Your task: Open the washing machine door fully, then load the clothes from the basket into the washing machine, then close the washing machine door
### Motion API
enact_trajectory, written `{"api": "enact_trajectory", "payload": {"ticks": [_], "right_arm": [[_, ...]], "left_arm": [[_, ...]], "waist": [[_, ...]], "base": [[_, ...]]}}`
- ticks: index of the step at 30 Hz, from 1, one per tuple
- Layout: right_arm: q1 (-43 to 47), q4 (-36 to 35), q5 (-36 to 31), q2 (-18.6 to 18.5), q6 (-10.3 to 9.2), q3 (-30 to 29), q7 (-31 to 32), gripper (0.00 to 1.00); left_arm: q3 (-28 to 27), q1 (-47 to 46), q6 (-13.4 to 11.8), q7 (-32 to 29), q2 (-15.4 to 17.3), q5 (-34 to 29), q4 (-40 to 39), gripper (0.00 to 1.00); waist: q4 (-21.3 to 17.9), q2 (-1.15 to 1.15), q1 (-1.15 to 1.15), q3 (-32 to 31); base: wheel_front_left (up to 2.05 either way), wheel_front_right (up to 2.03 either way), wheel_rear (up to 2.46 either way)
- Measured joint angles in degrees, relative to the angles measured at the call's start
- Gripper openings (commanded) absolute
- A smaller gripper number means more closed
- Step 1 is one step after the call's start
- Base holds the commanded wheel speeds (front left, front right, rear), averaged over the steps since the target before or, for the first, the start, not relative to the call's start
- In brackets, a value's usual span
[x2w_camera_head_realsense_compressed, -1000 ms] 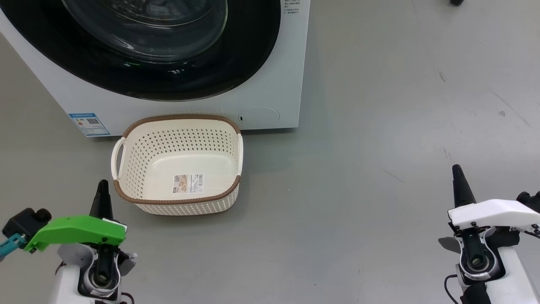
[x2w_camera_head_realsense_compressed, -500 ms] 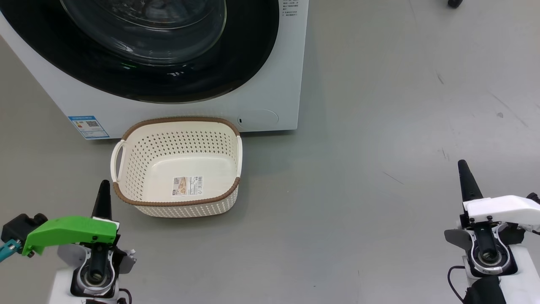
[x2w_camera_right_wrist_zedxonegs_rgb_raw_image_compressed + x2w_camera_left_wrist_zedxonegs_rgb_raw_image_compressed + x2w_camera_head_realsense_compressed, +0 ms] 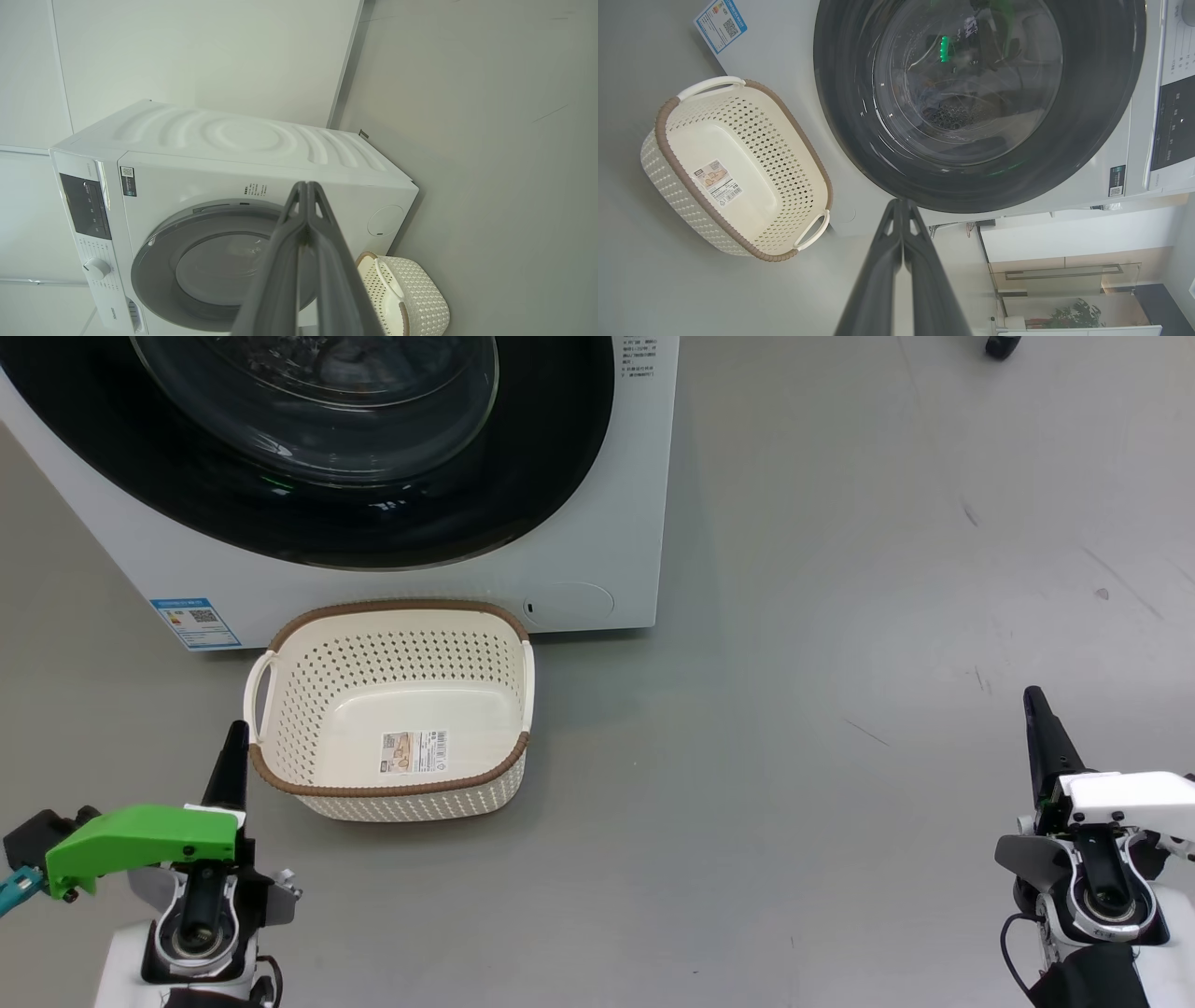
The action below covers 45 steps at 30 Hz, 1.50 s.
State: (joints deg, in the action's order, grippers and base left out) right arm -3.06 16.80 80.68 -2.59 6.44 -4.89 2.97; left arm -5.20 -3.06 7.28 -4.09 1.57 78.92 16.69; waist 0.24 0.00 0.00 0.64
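Observation:
The white washing machine stands at the top left, and its round black washing machine door lies flush against the front. The cream basket sits on the floor just before it, with just a label on its bottom. The clothes are hidden; a dim bluish patch behind the glass is too faint to name. My left gripper is shut and empty, a little left of the basket's near corner. My right gripper is shut and empty, far to the right over bare floor. The wrist views show both pairs of fingers pressed together, left gripper and right gripper.
Grey floor stretches to the right of the machine and the basket. A blue label sticker and a round service flap sit low on the machine's front. A dark wheel shows at the top right edge.
The head picture has drifted slightly, so machine and basket sit a little lower. Both arms have shifted a little away from the bottom edge, the right one drifting right. Both grippers stay shut.

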Motion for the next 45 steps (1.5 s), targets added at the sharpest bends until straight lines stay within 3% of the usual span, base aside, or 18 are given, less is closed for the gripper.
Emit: {"api": "enact_trajectory", "payload": {"ticks": [17,45], "right_arm": [[-0.1,-0.4,11.1,0.3,0.24,-2.6,2.8,0.00],[-0.2,-0.6,11.1,0.4,0.24,-2.6,3.3,0.00]], "left_arm": [[-0.2,-0.6,0.0,-2.9,0.0,12.6,-0.4,0.00],[-0.1,-0.6,0.0,-2.9,0.0,12.6,-0.6,0.00]], "waist": [[-0.2,0.00,0.00,-0.5],[-0.2,0.00,0.00,-0.5]], "base": [[0.00,0.00,0.00],[0.00,0.00,0.00]]}}
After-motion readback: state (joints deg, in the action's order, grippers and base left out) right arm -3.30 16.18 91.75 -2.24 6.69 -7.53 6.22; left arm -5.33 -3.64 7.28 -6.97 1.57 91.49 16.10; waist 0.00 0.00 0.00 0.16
